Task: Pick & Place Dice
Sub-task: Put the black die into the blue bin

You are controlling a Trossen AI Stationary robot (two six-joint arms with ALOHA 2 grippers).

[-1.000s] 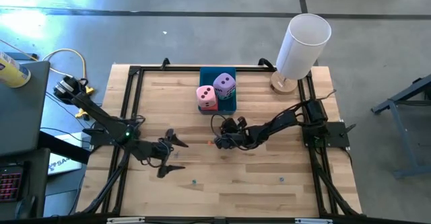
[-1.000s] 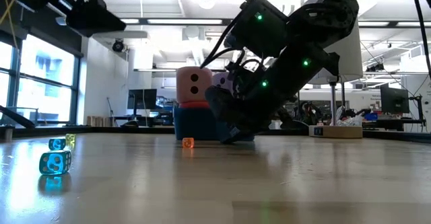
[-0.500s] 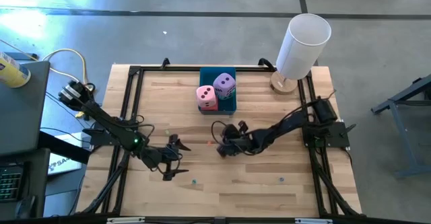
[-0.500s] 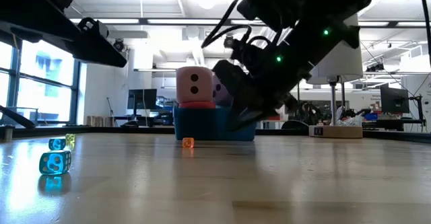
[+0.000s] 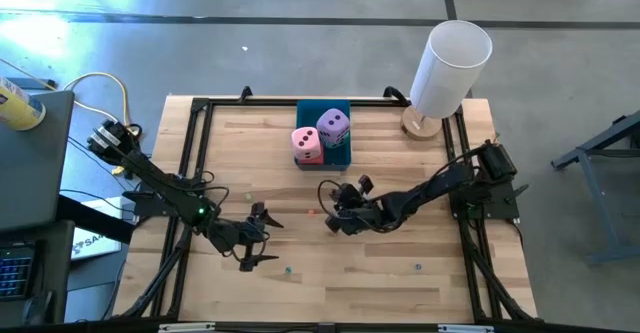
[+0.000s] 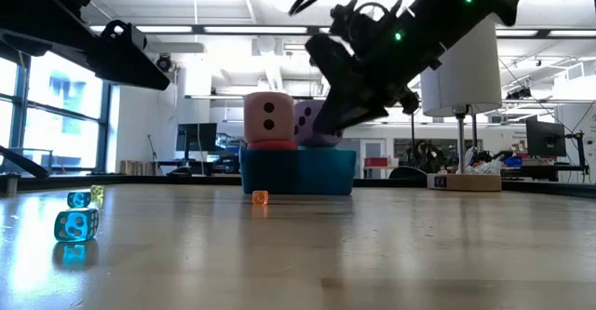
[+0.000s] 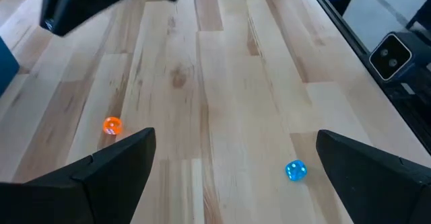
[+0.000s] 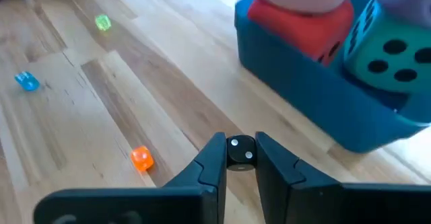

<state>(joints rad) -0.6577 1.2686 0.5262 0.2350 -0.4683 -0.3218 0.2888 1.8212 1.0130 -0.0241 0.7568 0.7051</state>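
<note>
The blue tray [image 5: 345, 155] stands at the table's far middle. The pink die [image 5: 307, 145] sits on the red die [image 8: 313, 29], and the purple die [image 5: 334, 126] sits on the teal die [image 8: 387, 59]. My right gripper [image 8: 240, 158] hovers near the tray's near side [image 5: 333, 215], above the table top [image 6: 326, 124], shut on a small black die [image 8: 240, 150]. My left gripper [image 5: 262, 238] is open over the near-left boards [image 7: 236, 136] and touches nothing. My right gripper pinches the small black die with white pips [image 8: 240, 148] between its two fingertips [image 8: 215, 158]. The fingers slant down from the table's right side. The die is lifted clear of the table.
Small dice lie loose on the boards: an orange one [image 8: 141, 158] just left of my right gripper, a blue one [image 7: 295, 171] near my left gripper, a green one [image 8: 102, 23] farther left. A white cylinder [image 5: 450, 63] stands at the far right corner.
My right gripper has risen from the table top in front of the tray and now hangs above it. My left gripper has moved a little toward the table's near edge.
</note>
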